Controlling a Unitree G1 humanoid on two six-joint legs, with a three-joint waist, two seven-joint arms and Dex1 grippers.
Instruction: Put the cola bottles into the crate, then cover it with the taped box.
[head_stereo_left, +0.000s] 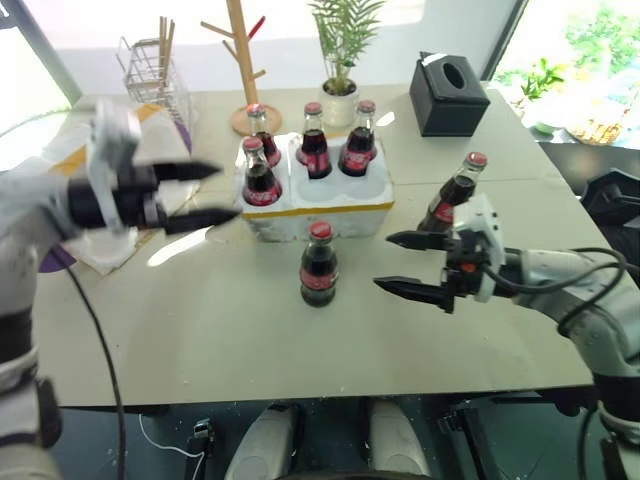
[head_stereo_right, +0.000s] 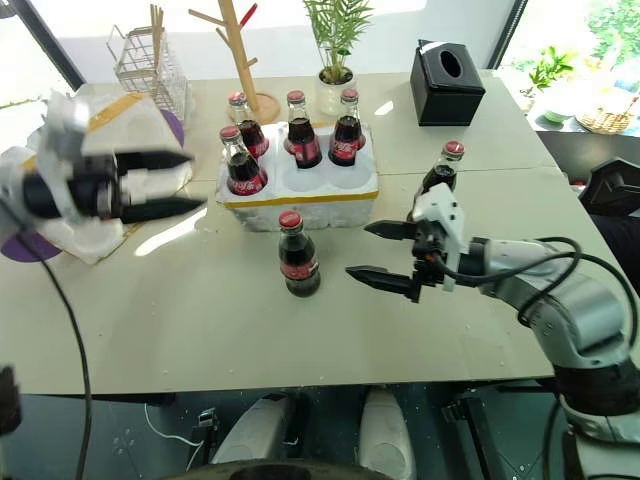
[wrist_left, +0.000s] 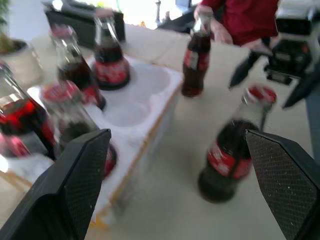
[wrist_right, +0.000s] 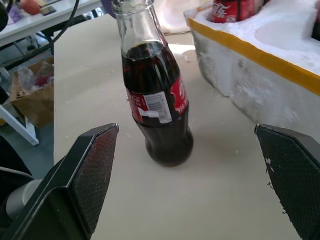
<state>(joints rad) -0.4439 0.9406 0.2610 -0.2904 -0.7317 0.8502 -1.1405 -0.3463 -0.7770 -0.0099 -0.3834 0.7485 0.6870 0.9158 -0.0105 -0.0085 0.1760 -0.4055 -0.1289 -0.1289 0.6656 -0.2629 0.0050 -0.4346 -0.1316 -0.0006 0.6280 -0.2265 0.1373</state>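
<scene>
The cola bottles (head_stereo_left: 319, 266) carry red labels with white Coca-Cola script.

The cola bottles (head_stereo_left: 319, 264) are dark brown with red caps and red labels. The crate (head_stereo_left: 318, 210) is white with a yellow band around its rim. The surface (head_stereo_left: 200, 320) is pale beige. A tissue box (head_stereo_left: 449, 95) far right is black.

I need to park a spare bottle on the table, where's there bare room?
Bare table runs along the near edge, left of the lone bottle. More lies between the crate and the tissue box. It is crowded behind the crate, by the plant pot and wooden stand.
</scene>
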